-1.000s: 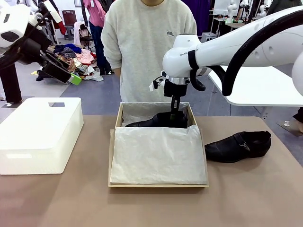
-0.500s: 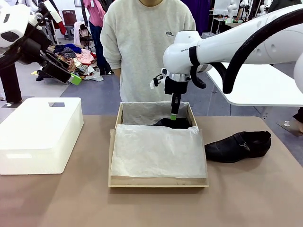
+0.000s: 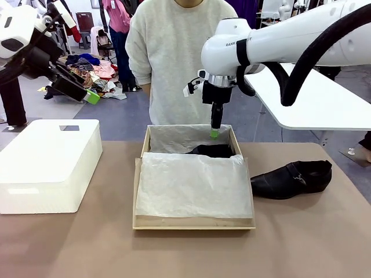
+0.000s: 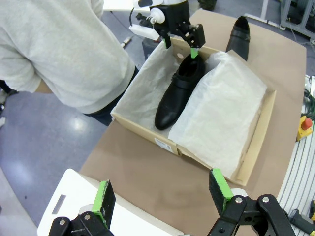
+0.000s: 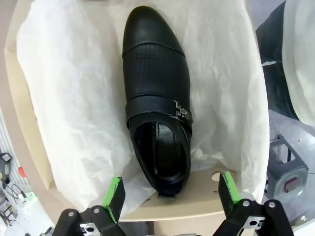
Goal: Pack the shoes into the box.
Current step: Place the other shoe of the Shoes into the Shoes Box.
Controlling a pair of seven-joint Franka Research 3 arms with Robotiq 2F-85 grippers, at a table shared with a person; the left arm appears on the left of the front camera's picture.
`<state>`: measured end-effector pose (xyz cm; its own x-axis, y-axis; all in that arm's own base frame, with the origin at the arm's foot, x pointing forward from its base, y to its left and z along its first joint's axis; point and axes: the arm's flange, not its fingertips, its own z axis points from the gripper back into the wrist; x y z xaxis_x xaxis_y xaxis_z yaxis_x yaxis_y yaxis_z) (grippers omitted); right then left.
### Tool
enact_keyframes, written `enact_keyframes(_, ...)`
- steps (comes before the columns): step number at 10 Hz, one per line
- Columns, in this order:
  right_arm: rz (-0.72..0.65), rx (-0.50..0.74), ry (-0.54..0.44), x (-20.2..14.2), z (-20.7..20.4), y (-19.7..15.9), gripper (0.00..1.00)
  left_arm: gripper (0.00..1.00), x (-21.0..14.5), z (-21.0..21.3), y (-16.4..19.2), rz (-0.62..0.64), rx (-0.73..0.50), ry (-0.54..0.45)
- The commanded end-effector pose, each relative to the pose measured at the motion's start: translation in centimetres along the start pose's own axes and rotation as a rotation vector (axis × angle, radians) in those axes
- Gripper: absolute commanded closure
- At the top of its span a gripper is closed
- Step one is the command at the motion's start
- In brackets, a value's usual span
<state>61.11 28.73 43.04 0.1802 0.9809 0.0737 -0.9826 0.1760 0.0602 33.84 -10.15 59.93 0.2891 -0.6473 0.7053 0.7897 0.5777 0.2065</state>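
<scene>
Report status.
Both jaws open: right gripper above the box, left gripper raised aside. One shoe boxed, second shoe on table beside it. No obstruction seen.

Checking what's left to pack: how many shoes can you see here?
2. One shoe lies in the box, on the tissue paper at its far side, below the right gripper. The other shoe lies on the table, right of the box. None appears hidden.
</scene>
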Motion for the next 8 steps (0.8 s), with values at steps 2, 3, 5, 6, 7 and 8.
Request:
enact_keyframes(2,-0.002,-0.029,-0.030,-1.9,0.5,1.3,0.00,0.00,0.0,0.0,0.0,-0.001,-0.009,-0.003)
enact_keyframes(3,-0.005,-0.044,-0.033,-2.1,1.2,1.6,0.00,0.00,0.0,0.0,0.0,-0.001,-0.009,-0.003)
enact_keyframes(5,-0.007,-0.089,-0.025,-3.5,4.0,2.3,0.00,0.00,0.0,0.0,0.0,-0.001,-0.009,-0.003)
enact_keyframes(6,0.015,-0.109,-0.016,-4.5,5.3,2.7,0.00,0.00,0.0,0.0,0.0,-0.001,-0.009,-0.003)
enact_keyframes(7,0.053,-0.121,-0.002,-5.9,6.3,3.3,0.00,0.00,0.0,0.0,0.0,-0.001,-0.009,-0.003)
enact_keyframes(8,0.080,-0.135,0.022,-7.4,7.2,3.8,0.00,0.00,0.0,0.0,0.0,-0.001,-0.009,-0.003)
